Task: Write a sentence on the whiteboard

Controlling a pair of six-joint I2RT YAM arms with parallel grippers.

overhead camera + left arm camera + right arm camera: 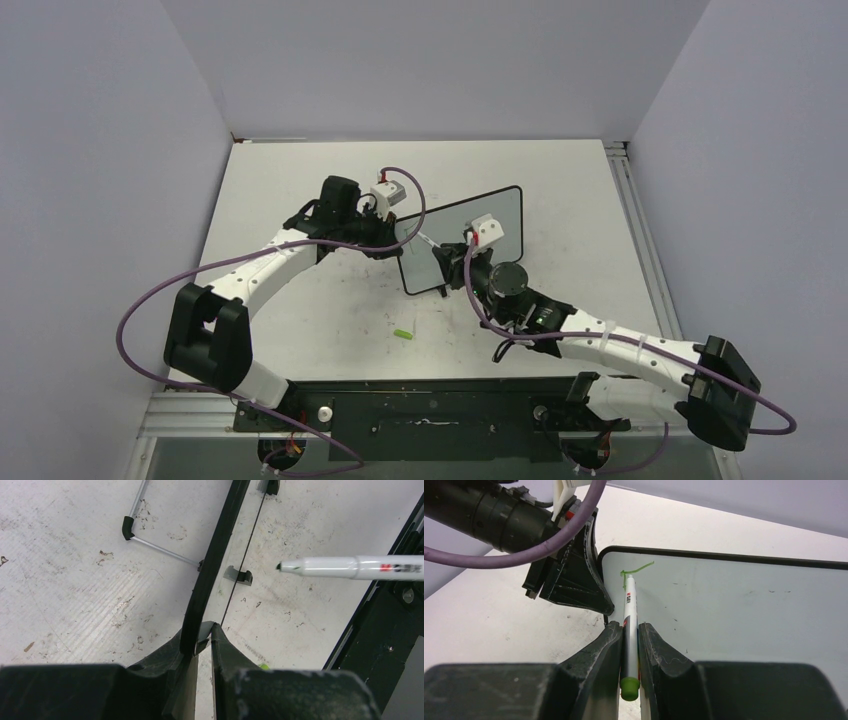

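The whiteboard [505, 212] is stood at mid-table, and its left edge is clamped between the jaws of the left gripper [204, 632]. A marker [629, 605] is clamped in the right gripper [629, 628], with its tip at the board's upper left corner. There the sentence [636, 570] is seen only as two short green strokes that meet.

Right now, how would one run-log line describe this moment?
left hand: shut on whiteboard edge | right hand: shut on marker, tip by the strokes | sentence: two joined green strokes only
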